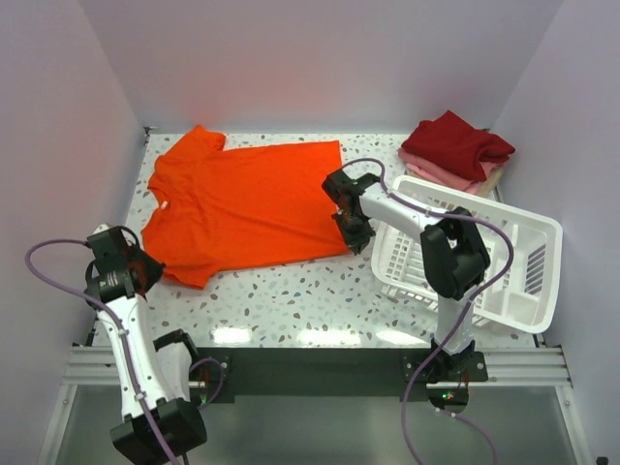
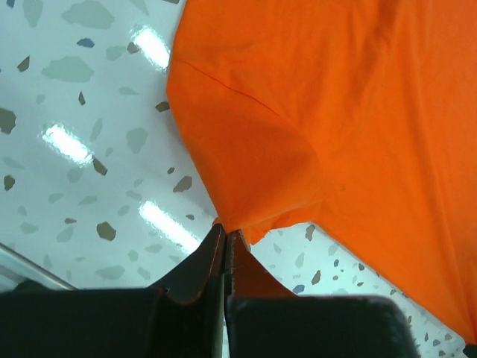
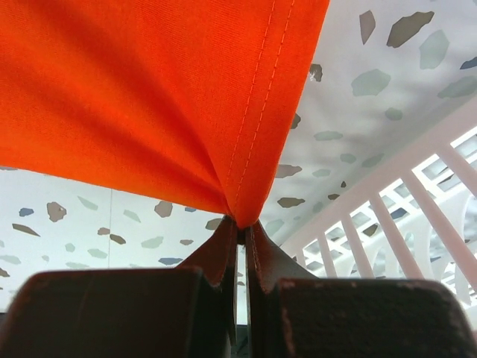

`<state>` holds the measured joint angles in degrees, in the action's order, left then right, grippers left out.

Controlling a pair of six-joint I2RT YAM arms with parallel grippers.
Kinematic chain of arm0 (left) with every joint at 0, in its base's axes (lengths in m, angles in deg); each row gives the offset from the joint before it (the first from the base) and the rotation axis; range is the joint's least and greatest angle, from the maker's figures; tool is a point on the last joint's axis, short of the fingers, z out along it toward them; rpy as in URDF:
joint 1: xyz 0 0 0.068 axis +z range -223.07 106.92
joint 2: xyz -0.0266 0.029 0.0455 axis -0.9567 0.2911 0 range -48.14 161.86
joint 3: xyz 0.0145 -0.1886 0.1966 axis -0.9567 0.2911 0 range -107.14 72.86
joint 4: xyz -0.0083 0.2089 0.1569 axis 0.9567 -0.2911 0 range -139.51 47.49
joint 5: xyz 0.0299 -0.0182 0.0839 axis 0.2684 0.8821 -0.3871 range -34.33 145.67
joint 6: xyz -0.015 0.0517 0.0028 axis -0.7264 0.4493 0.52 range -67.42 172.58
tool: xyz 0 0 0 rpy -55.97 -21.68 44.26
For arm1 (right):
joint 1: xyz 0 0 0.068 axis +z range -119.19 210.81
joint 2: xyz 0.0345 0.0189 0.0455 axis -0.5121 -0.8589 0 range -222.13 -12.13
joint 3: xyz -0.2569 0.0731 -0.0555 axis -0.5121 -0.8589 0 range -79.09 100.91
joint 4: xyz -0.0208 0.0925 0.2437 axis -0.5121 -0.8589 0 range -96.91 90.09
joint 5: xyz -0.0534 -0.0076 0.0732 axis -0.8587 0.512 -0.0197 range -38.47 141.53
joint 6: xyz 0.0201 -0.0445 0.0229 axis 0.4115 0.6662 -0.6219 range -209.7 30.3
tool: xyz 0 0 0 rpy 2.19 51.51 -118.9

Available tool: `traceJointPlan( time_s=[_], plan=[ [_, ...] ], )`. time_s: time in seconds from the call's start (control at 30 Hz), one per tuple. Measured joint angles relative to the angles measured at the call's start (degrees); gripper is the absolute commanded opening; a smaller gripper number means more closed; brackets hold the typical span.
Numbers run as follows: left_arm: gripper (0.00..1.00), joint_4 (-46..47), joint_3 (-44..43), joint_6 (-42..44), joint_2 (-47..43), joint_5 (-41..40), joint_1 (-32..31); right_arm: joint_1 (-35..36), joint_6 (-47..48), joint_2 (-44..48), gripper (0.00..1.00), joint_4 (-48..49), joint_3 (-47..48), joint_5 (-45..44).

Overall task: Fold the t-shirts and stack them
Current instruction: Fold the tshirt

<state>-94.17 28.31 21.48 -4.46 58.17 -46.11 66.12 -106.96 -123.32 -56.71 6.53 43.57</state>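
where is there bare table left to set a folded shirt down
Widest bare patch: the near strip of table between the orange t-shirt and the front edge. A smaller patch lies at the far edge, between that shirt and the folded shirt stack. The right side is crowded by the white lattice basket.

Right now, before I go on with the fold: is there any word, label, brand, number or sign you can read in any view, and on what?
No readable text in any view.
The orange-red t-shirt is plain, with no print.
The pale spot at its collar may be a tag; it is too small to read.
The folded stack, white basket and speckled table show no lettering.
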Motion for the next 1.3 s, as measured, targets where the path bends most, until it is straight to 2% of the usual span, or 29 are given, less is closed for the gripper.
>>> traceJointPlan(
  time_s=[0.23,0.4,0.63,0.87,1.3],
  plan=[
    [0.0,-8.9,-4.5,-0.8,-4.1,-0.4,0.0,0.0,0.9,0.0,0.0,-1.1,0.9,0.5],
    [0.0,-10.6,-6.1,0.3,-1.8,0.1,0.0,-0.1,1.2,-0.2,0.0,-2.4,2.4,1.6],
    [0.0,-8.3,-9.9,5.5,13.6,1.4,-2.1,-2.1,2.4,-4.4,0.0,-4.4,10.4,3.1],
    [0.0,-4.2,-17.9,8.2,26.3,2.5,-9.8,-4.8,3.7,-12.0,0.0,-7.1,19.7,3.7],
    [0.0,-3.0,-36.7,14.5,46.3,5.4,-10.3,-9.5,5.4,-23.9,0.01,-14.0,38.4,6.0]
  ],
)
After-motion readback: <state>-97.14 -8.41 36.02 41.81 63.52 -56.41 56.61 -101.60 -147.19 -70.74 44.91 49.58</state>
